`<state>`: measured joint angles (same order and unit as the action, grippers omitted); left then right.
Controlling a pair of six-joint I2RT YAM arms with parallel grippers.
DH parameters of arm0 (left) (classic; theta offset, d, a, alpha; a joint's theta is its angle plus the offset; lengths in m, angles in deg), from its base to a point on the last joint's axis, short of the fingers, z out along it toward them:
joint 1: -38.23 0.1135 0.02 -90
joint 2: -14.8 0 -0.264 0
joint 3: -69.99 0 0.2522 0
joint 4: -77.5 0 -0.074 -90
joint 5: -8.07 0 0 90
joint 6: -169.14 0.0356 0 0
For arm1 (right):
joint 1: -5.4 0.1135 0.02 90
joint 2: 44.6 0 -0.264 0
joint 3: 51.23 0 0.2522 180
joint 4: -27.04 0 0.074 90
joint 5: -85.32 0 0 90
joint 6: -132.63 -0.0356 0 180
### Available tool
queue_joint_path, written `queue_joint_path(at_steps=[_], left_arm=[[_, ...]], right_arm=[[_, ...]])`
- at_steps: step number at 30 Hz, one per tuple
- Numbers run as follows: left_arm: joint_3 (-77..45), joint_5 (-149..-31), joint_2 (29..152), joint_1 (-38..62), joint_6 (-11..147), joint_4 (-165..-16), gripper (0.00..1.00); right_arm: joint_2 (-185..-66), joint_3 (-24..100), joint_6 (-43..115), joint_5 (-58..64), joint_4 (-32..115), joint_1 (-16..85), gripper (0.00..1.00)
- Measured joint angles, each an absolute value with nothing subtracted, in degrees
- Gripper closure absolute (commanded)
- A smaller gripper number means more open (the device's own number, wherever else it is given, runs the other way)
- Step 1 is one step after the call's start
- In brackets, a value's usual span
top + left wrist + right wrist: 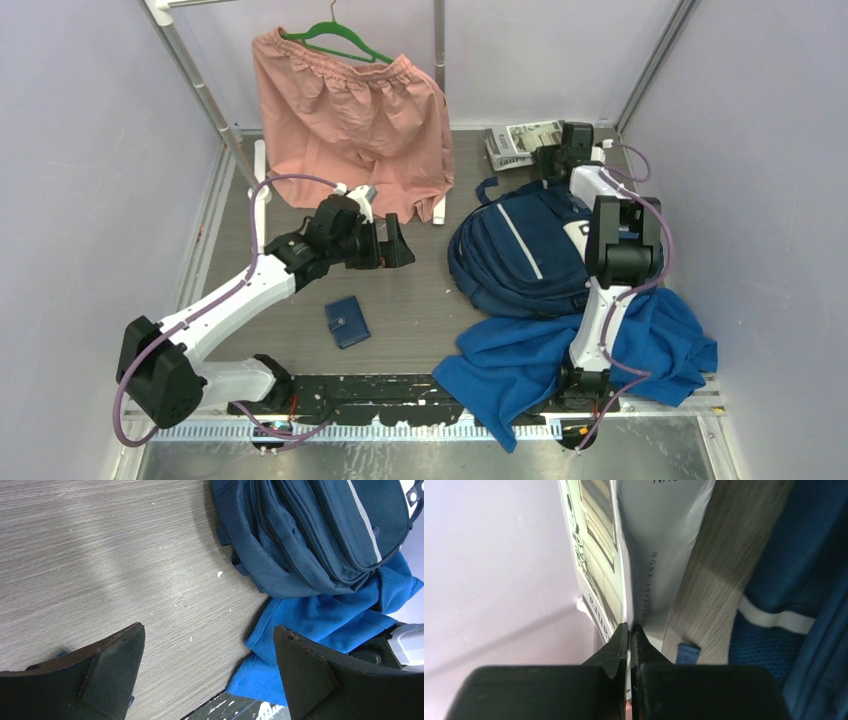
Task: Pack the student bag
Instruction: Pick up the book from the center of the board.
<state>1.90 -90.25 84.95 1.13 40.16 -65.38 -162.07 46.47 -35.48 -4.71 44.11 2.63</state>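
The navy student bag (pixel 520 250) lies on the table right of centre, partly on a royal-blue cloth (pixel 540 365); it also shows in the left wrist view (pixel 310 535) and at the right edge of the right wrist view (pixel 804 580). My left gripper (pixel 400 245) is open and empty above the table, left of the bag; its fingers (pixel 110 665) frame bare table. My right gripper (pixel 560 150) is at the far right, shut on the edge of a thin printed magazine (pixel 639 555), which lies at the back (pixel 520 140). A small navy wallet (pixel 347 322) lies near the front.
Pink shorts (pixel 350 115) hang on a green hanger (pixel 335 38) from a rack at the back. The royal-blue cloth (pixel 320 625) spreads over the front right, round the right arm's base. Walls close in on both sides.
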Motion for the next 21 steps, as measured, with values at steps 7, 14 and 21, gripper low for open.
queue_joint_path(at_steps=[7, 14, 21], left_arm=[[1.90, -90.18, 81.84, 1.17, 40.16, -65.32, 0.00], [1.90, -88.17, 79.29, 1.98, 39.15, -64.05, 0.00], [3.71, -89.03, 74.37, 5.13, 32.68, -65.65, 0.00]], right_arm=[[-152.76, 43.41, -32.68, -1.06, 44.55, 2.43, 0.99], [-136.63, 35.80, -29.71, 3.25, 49.70, 2.43, 0.99], [-116.74, 27.19, -24.11, 8.82, 59.95, 2.98, 0.99]])
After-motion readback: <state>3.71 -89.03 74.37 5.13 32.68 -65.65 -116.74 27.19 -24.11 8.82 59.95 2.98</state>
